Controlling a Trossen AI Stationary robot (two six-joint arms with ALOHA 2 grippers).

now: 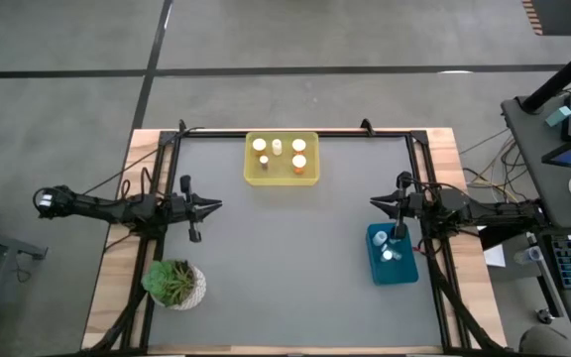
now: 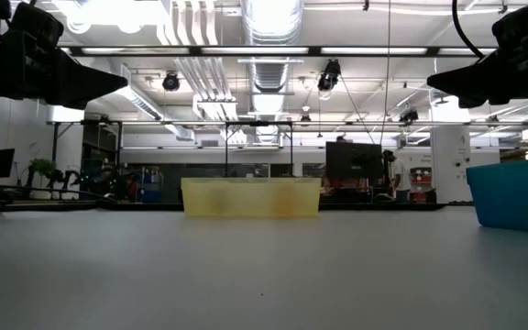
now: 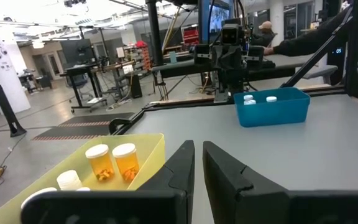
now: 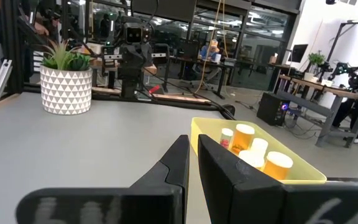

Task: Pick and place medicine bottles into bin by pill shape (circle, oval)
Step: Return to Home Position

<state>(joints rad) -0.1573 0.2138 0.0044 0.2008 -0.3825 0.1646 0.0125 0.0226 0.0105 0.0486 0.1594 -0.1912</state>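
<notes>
A yellow bin (image 1: 282, 177) stands at the table's far middle and holds several medicine bottles, among them orange-bodied ones (image 1: 298, 146) and a small white one (image 1: 277, 148); they also show in the left wrist view (image 3: 127, 160) and the right wrist view (image 4: 243, 138). A blue bin (image 1: 392, 270) at the right holds white-capped bottles (image 1: 389, 252). My left gripper (image 1: 218, 205) hangs over the table's left side and my right gripper (image 1: 373, 203) over its right, just beyond the blue bin. Both are shut, empty and well above the table.
A potted green plant (image 1: 174, 284) in a white patterned pot stands at the near left. The grey table top between the two grippers is bare. In the low view the yellow bin (image 2: 250, 197) and the blue bin (image 2: 519, 192) stand on the surface.
</notes>
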